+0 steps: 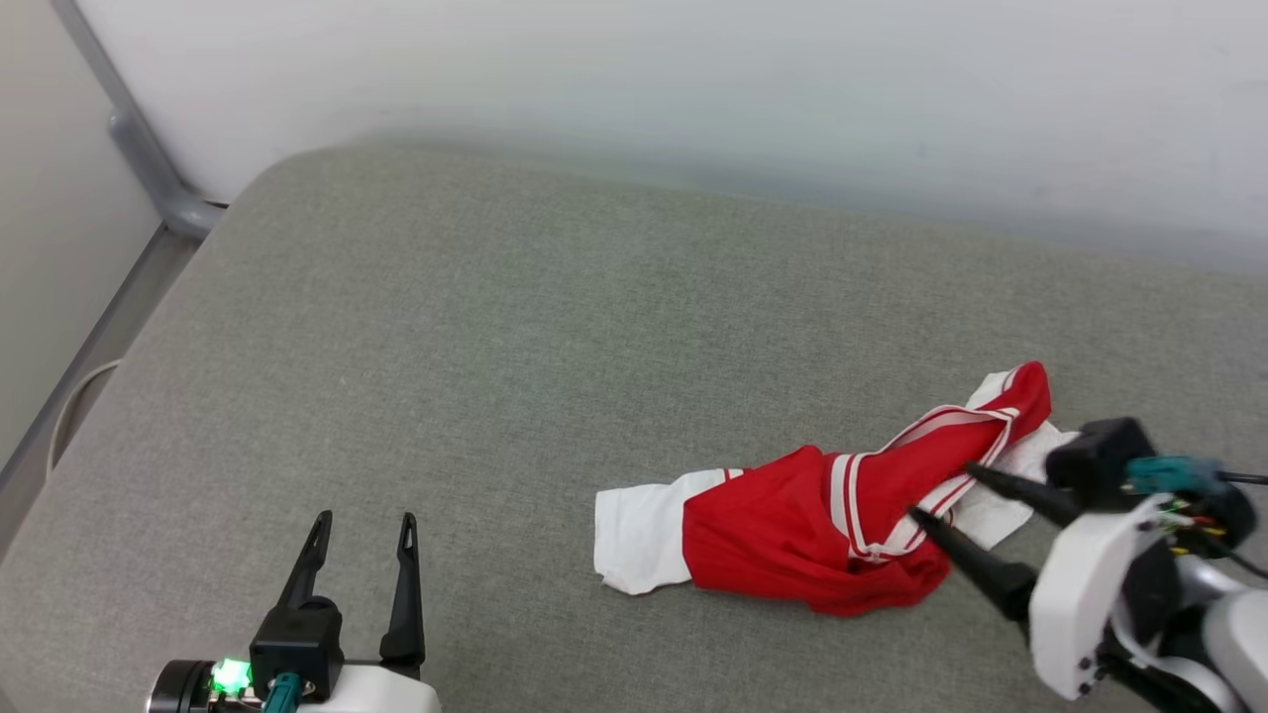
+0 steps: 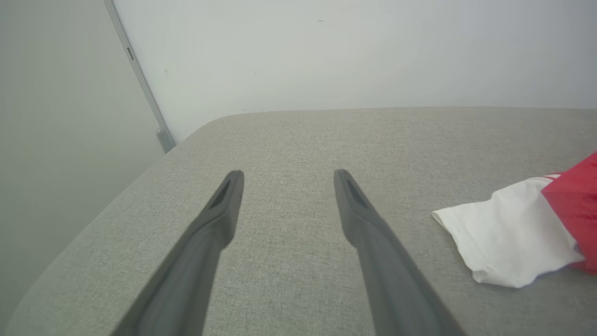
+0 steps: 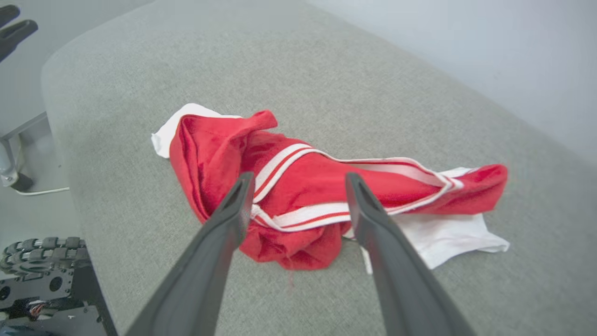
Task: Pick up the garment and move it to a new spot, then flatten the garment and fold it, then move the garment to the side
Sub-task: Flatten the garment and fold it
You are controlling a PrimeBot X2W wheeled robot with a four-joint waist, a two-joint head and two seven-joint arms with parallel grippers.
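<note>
Head view: shows shirt (image 1: 792,525) crumpled on grey cushion (image 1: 446,347), lower right; right tool (image 1: 942,490) open over its striped trim, gripping nothing; left tool (image 1: 365,517) open, well apart; left wrist: finds left tool (image 2: 288,173) open above cushion (image 2: 298,140), shirt (image 2: 513,233) at right; right wrist: finds right tool (image 3: 299,175) open over shirt (image 3: 210,154).

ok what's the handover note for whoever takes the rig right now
Left pincer: open, empty, over bare grey cushion, apart from the garment.
Right pincer: open, above the garment's striped trim, not gripping.
Garment: crumpled heap on the cushion's right side.
Done: nothing visibly finished; cannot tell if it's been moved.
To do: flatten, fold, move aside.
</note>
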